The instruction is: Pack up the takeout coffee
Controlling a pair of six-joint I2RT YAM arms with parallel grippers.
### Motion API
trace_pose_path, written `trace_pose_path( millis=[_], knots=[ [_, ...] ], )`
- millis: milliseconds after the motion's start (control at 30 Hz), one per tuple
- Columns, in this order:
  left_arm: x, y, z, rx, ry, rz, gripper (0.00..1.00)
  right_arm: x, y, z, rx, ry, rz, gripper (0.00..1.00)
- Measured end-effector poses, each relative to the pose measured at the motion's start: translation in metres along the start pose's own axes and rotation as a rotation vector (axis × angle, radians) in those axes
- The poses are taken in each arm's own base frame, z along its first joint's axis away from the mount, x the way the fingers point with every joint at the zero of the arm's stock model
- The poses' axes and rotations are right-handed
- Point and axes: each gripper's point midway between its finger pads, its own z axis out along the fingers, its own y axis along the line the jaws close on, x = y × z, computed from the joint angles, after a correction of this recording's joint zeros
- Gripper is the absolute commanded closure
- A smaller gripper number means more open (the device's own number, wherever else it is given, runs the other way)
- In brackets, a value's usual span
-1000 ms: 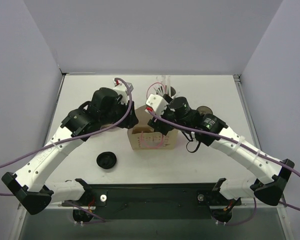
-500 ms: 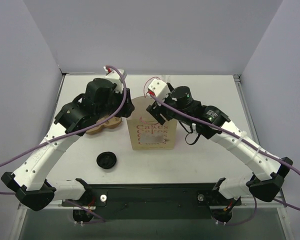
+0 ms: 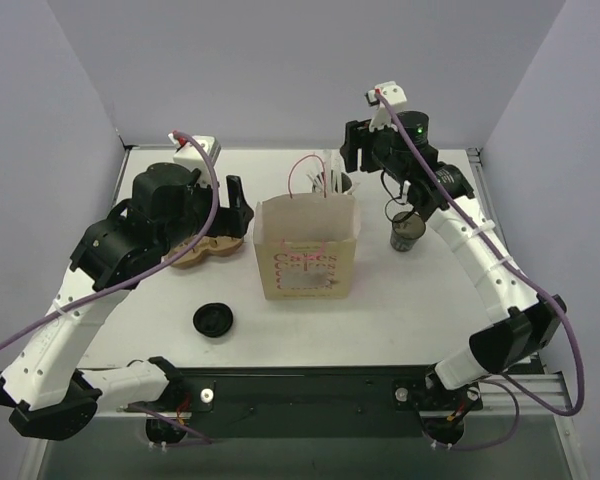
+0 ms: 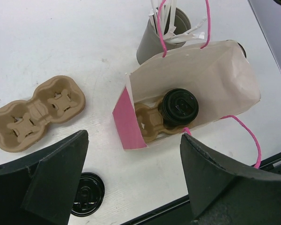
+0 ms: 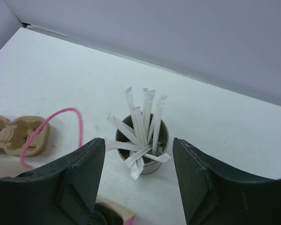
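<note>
A tan paper bag point(image 3: 305, 255) with pink handles stands upright and open at the table's middle. Inside it, a takeout coffee cup with a black lid point(image 4: 179, 107) sits in a cardboard carrier point(image 4: 150, 123). Another dark cup point(image 3: 407, 232), without a lid, stands on the table right of the bag. My left gripper point(image 3: 238, 200) point(image 4: 133, 140) is open and empty, raised left of the bag. High behind the bag, above the straw holder point(image 5: 145, 145), my right gripper point(image 3: 352, 150) point(image 5: 138, 143) hangs open, holding nothing.
A second, empty cardboard carrier point(image 3: 202, 252) point(image 4: 35, 112) lies left of the bag. A loose black lid point(image 3: 214, 321) point(image 4: 86, 200) rests near the front. The grey straw holder point(image 3: 332, 183) point(image 4: 154, 40) stands just behind the bag. Walls enclose the table.
Both grippers have left the bag's top edges and drawn away, the left to the left, the right up and back. The left jaws opened wide. The bag now stands alone.
</note>
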Motion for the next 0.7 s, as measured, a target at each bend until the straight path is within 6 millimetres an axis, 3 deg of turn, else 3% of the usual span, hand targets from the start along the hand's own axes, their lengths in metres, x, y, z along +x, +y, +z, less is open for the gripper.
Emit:
trace_pose_path(
  millis=[100,233,400,500,700],
  knots=[
    [0.0,0.006,-0.008,-0.013,-0.007,-0.012,0.1,0.017,-0.031,0.032,0.049,0.045,0.09,0.43],
    [0.005,0.015,-0.018,-0.039,-0.013,-0.052,0.09,0.058,-0.062,0.078,0.085,0.145,0.186,0.46],
    [0.015,0.017,-0.027,-0.038,0.009,-0.108,0.09,0.111,-0.079,0.11,0.109,0.261,0.291,0.47],
    [0.018,0.015,-0.027,-0.036,0.023,-0.143,0.09,0.12,-0.076,0.116,0.083,0.277,0.334,0.46],
    [0.025,0.015,-0.024,-0.047,0.046,-0.199,0.09,0.11,-0.066,0.12,0.01,0.239,0.364,0.46]
  ],
)
